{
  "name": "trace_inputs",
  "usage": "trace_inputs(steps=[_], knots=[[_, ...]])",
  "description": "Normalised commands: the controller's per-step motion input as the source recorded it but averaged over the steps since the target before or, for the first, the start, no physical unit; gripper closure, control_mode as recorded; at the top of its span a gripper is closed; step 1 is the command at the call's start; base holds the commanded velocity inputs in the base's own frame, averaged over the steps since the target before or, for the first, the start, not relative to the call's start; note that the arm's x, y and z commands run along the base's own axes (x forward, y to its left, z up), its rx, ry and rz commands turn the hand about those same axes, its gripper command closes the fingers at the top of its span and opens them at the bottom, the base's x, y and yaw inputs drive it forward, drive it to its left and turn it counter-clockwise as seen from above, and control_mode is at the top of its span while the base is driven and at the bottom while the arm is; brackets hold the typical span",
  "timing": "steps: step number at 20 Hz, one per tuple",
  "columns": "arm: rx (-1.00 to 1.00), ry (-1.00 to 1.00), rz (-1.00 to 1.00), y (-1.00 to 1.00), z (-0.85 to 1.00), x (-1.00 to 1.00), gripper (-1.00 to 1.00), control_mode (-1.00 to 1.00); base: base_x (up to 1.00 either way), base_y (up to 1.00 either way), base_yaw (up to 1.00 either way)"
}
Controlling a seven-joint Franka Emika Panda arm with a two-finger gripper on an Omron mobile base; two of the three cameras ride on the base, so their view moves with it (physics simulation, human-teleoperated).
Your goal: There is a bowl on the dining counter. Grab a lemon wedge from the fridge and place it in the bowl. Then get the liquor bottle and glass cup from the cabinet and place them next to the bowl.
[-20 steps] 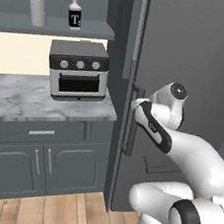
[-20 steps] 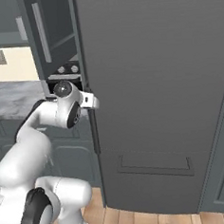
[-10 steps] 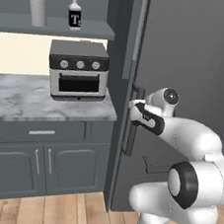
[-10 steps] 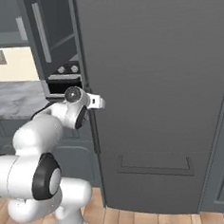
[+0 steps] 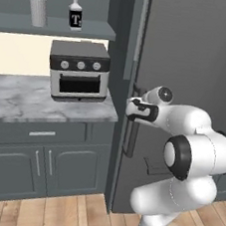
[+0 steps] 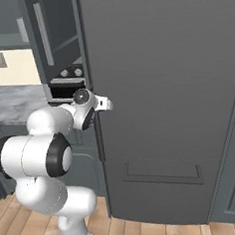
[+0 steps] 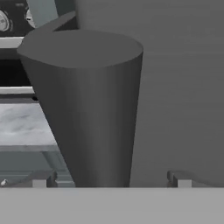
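The fridge (image 5: 192,54) is the tall dark grey unit on the right, with its door shut. My gripper (image 5: 133,109) is at mid-height on the dark vertical bar handle (image 5: 127,142). In the hand view, the handle (image 7: 92,109) stands close between my two fingertips (image 7: 41,179), and the gripper (image 7: 109,179) is open around it. From the right, the gripper (image 6: 106,104) meets the fridge door's (image 6: 162,86) left edge. The liquor bottle (image 5: 74,14) and glass cup (image 5: 38,11) stand on the cabinet shelf (image 5: 55,27). The bowl, dining counter and lemon wedge are out of view.
A toaster oven (image 5: 79,70) sits on the marble worktop (image 5: 16,103) left of the fridge, above drawers and doors (image 5: 38,163). The open cabinet door (image 6: 44,33) with its silver bar hangs above my arm. The floor is wood (image 5: 72,215).
My hand has edged a little left onto the fridge handle. The elbow has swung up and away from the cameras. The jaws stay wide.
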Motion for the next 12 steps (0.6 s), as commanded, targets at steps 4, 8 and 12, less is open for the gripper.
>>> trace_inputs(steps=[4, 8, 12], knots=[[0.00, 0.00, 0.00, 0.00, -0.14, 0.47, -1.00, -1.00, 0.00, 0.00, 0.00], [0.00, 0.00, 0.00, 0.00, -0.14, 0.49, 1.00, -1.00, 0.00, 0.00, 0.00], [0.00, 0.00, 0.00, 0.02, -0.14, 0.44, 1.00, -1.00, 0.00, 0.00, 0.00]])
